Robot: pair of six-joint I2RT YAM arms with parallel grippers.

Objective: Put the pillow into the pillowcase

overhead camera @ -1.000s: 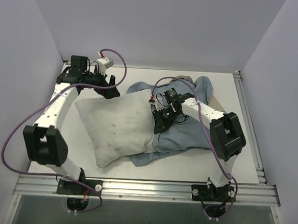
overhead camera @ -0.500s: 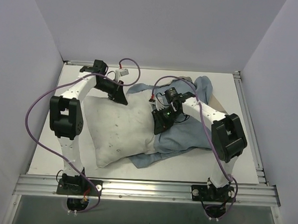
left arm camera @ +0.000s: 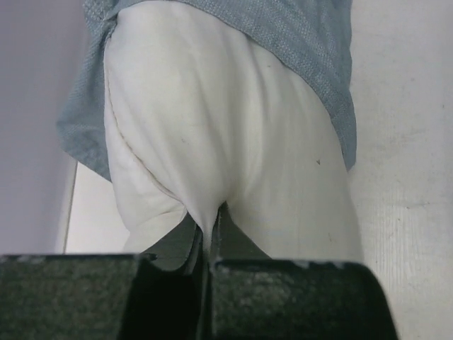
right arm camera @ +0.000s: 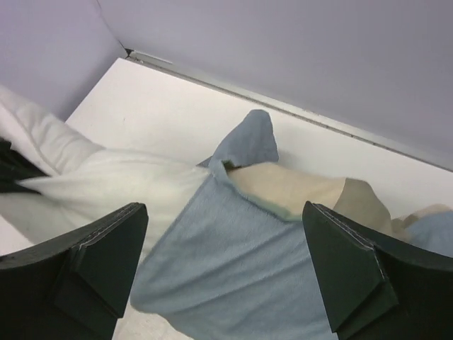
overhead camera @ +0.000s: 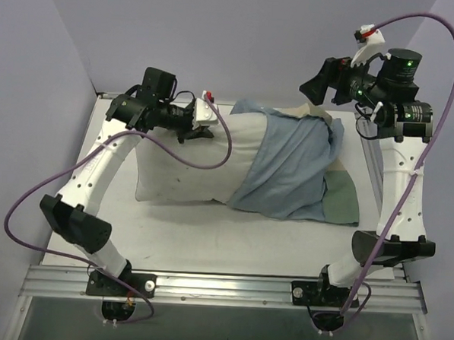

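White pillow half inside pillowcase; left gripper pinches its bare edge.

Overall light: bright, even and diffuse, falling from overhead; no glare.
Shadows: soft and faint, a pale grey band on the table beside the pillow.
Top view: sharp edge to edge; walls tinted cool lilac.
Left wrist view: left fingers dark, blurred, underlit; pillow creases gently shaded.
Right wrist view: right fingers soft-edged; pillowcase slightly soft, weave not resolved.
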